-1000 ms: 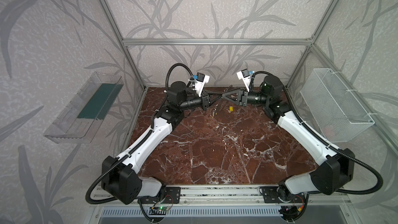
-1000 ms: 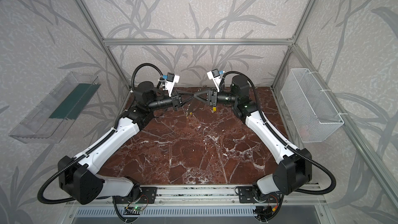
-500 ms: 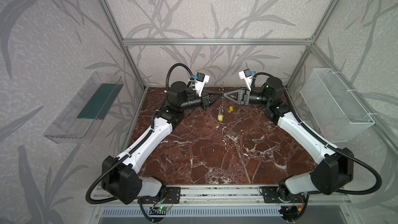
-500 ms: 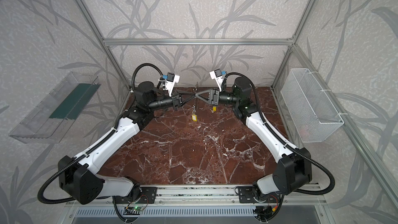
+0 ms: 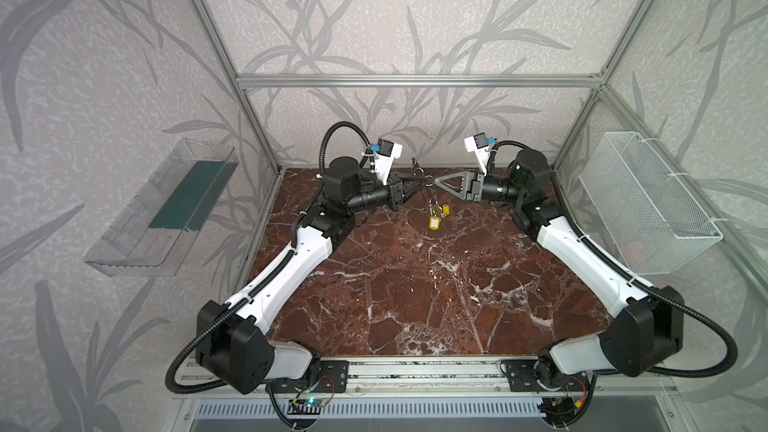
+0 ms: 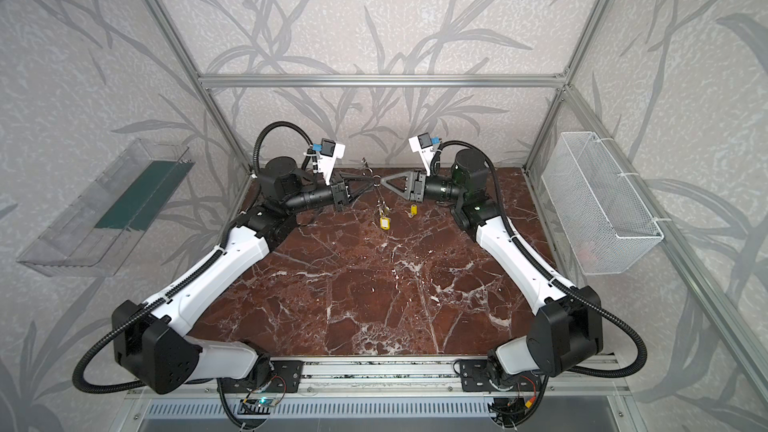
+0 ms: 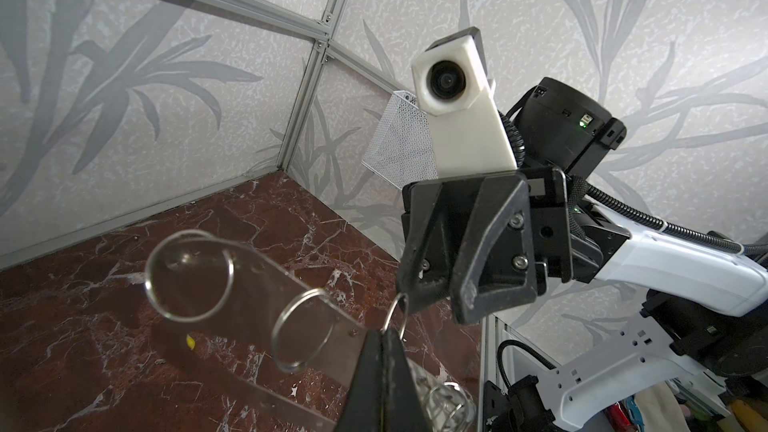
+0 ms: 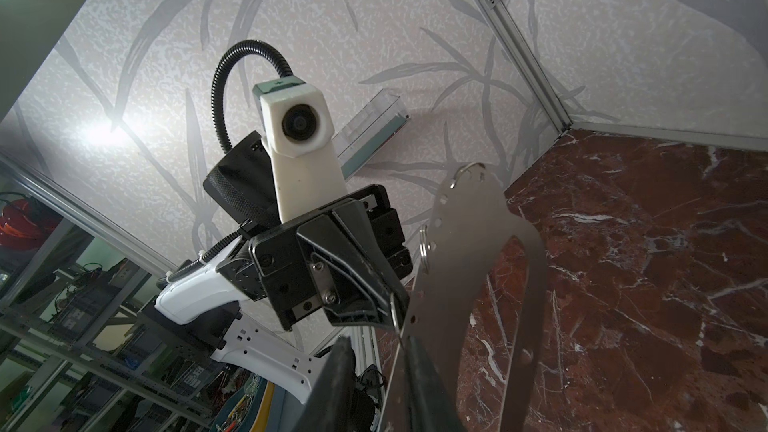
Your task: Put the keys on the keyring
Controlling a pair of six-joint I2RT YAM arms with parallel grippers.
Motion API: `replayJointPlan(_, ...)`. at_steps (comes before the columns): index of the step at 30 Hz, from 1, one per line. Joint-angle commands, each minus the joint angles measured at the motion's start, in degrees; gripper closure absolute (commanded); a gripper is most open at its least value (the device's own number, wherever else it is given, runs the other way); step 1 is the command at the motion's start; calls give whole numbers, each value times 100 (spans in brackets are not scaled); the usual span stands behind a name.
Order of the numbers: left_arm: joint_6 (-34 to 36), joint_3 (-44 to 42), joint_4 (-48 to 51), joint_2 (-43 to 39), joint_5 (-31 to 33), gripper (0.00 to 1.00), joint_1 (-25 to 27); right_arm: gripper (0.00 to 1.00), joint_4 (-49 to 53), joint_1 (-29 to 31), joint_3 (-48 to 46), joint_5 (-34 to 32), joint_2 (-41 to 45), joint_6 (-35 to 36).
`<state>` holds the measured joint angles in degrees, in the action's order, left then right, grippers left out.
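Observation:
The keyring [image 7: 266,280], a silvery slotted plate with wire rings, is held up in the air at the back of the table, and my left gripper [image 7: 384,336] is shut on one of its rings. In both top views it shows edge-on [image 5: 417,164] [image 6: 365,164]. One of the yellow keys [image 5: 434,223] [image 6: 385,223] hangs below it from a ring. Another key [image 5: 445,210] [image 6: 413,209] lies on the marble behind. My right gripper [image 8: 376,340] faces the left gripper [image 5: 422,181]. Its jaws are apart, with a thin ring wire [image 8: 395,317] against one finger. The plate [image 8: 469,268] stands right beside it.
A white wire basket [image 5: 648,201] hangs on the right wall. A clear plastic tray [image 5: 166,209] hangs on the left wall. The brown marble table [image 5: 415,292] ends at a metal rail in front. Frame posts stand at the back corners.
A yellow key hanging below the keyring has swung a little. My right gripper has drawn back slightly to the right, away from the left gripper. The left arm has stayed put.

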<state>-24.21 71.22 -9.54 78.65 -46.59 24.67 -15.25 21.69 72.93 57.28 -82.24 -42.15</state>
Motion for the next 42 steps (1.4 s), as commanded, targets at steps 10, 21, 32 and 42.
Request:
replayJointPlan(10,-111,181,-276,87,-138,100,-15,81,1191,166,476,-600,178,1060)
replayJointPlan(21,-143,182,-308,86,-158,100,-17,81,1482,270,681,-978,59,1282)
replayJointPlan(32,-151,197,-320,103,-167,100,-20,77,1627,267,585,-1455,210,1535)
replayJointPlan(42,-229,226,-389,149,-204,100,-13,78,1633,307,661,-1386,156,1481)
